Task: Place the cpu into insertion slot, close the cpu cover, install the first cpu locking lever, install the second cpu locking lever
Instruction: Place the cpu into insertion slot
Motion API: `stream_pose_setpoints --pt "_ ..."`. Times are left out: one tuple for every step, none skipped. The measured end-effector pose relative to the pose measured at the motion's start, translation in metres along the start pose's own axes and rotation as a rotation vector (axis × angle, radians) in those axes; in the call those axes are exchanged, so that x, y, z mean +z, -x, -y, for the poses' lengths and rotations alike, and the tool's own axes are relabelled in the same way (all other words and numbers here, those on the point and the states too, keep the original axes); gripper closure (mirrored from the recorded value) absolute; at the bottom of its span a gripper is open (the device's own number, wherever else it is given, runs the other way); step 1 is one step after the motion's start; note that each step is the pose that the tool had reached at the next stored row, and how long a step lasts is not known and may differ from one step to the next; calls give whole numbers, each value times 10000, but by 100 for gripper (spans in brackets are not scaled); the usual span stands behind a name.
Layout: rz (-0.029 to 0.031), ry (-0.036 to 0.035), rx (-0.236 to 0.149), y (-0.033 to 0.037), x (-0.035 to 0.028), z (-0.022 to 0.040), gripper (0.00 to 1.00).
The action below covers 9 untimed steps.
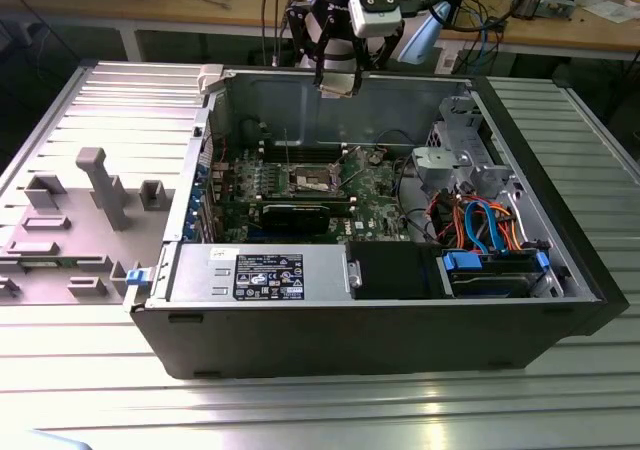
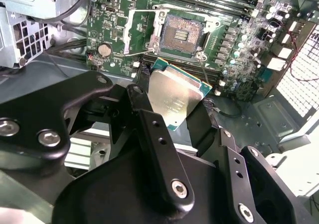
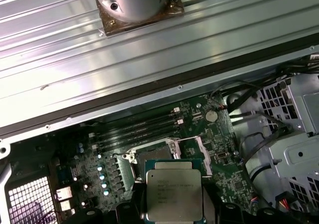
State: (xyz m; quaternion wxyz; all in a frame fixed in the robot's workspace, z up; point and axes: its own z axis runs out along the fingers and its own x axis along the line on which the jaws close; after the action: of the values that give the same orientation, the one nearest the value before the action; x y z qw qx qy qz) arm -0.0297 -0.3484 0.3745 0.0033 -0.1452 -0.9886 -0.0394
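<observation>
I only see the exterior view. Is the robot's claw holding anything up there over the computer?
Observer: Yes. In the second wrist view the gripper is shut on the cpu, with the chip's silver top showing.
Operator: Is the little square hole for it empty?
Observer: Yes. The insertion slot shows its bare tan contacts, and nothing sits in it.
Operator: Is the lid in the way?
Observer: No. The cpu cover is open, swung to one side of the slot and not over it.
</observation>
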Motion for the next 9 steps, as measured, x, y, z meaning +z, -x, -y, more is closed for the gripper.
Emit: stream_pose_setpoints --pt "1 0 11 0 0 0 46" --pt "2 1 24 0 1 0 46" --pt "4 1 40 -1 1 0 46" --pt "6 1 76 -4 2 1 46" --pt "11 3 128 -6 3 2 46" --pt "16 3 194 -7 4 2 46" --pt "21 5 267 -7 5 2 46" --pt "31 7 387 -7 7 2 46" --pt "41 7 511 -7 9 3 46"
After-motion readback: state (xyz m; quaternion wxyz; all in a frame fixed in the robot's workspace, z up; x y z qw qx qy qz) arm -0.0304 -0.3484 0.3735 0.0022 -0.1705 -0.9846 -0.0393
